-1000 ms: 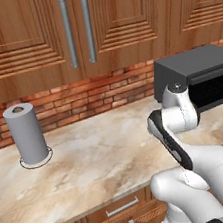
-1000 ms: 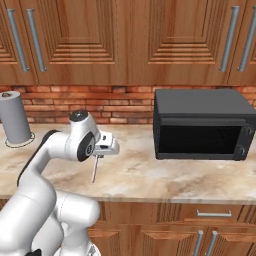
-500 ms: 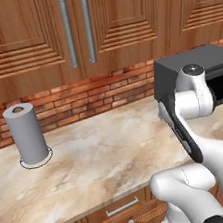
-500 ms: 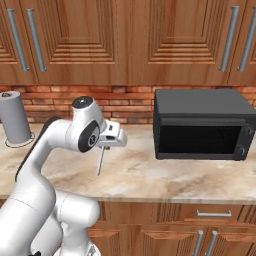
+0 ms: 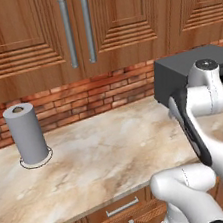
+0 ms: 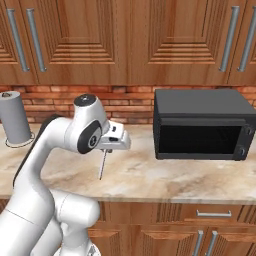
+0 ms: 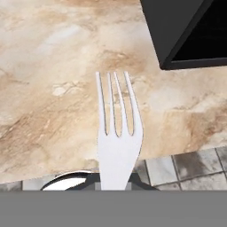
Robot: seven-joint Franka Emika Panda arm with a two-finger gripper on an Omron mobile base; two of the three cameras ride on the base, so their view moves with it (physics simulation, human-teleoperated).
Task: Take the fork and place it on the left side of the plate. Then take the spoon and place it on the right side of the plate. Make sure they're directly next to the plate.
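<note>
Jaws closed tight on the fork [image 7: 118, 133]: in the hand view its pale head with four tines rises from the bottom centre of the frame, pointing up over the marbled table [image 7: 53, 80]. In the right base view the gripper [image 6: 107, 148] sits left of centre, at the end of the white arm, and the fork [image 6: 102, 165] hangs from it as a thin grey rod, nearly upright, tip down above the table [image 6: 150, 175]; whether the tip touches the surface cannot be told.

At the upper right of the hand view sits the dark corner of the microwave [image 7: 186, 31], standing on the table, well clear of the tines. In the right base view the microwave [image 6: 200, 122] fills the right-middle of the frame, black with a dark door, near the gripper but apart from it. In the left base view the microwave [image 5: 171, 74] appears at the right edge, partly behind the arm.

A grey paper-towel roll [image 5: 26, 134] stands upright at the left of the left base view, on the table [image 5: 100, 155] against the brick wall; in the right base view the roll [image 6: 15, 119] is at the far left edge.

Wooden cabinets [image 6: 130, 40] with long metal handles cover the top of both base views.
</note>
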